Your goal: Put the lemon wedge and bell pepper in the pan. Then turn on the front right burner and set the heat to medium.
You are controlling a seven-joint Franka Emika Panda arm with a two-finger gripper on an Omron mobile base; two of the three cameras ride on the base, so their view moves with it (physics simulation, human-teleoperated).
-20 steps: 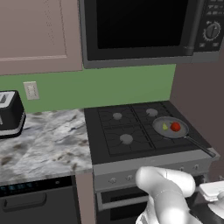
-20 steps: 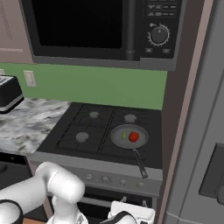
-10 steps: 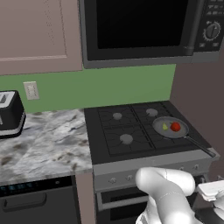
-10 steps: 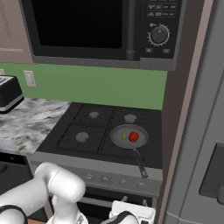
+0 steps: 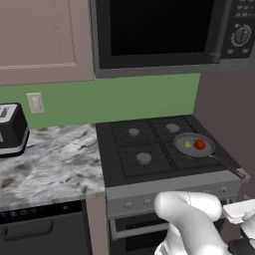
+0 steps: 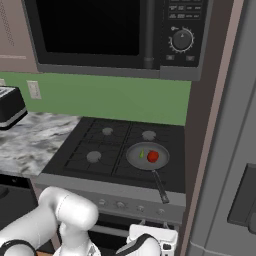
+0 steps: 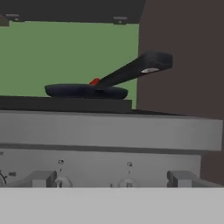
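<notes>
Nothing moved; lemon wedge (image 5: 188, 144), bell pepper (image 5: 199, 144) in pan (image 5: 180, 147)

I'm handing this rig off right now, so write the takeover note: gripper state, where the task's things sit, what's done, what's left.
Gripper: open, holding nothing, low in front of the stove's control panel.
Pan: on the front right burner, handle toward the stove's front right corner.
Bell pepper and lemon wedge: both inside the pan, side by side.
Done: both items are in the pan.
Left: turn the front right burner's knob and set the heat to medium. Which knob serves that burner can't be told from here.
</notes>
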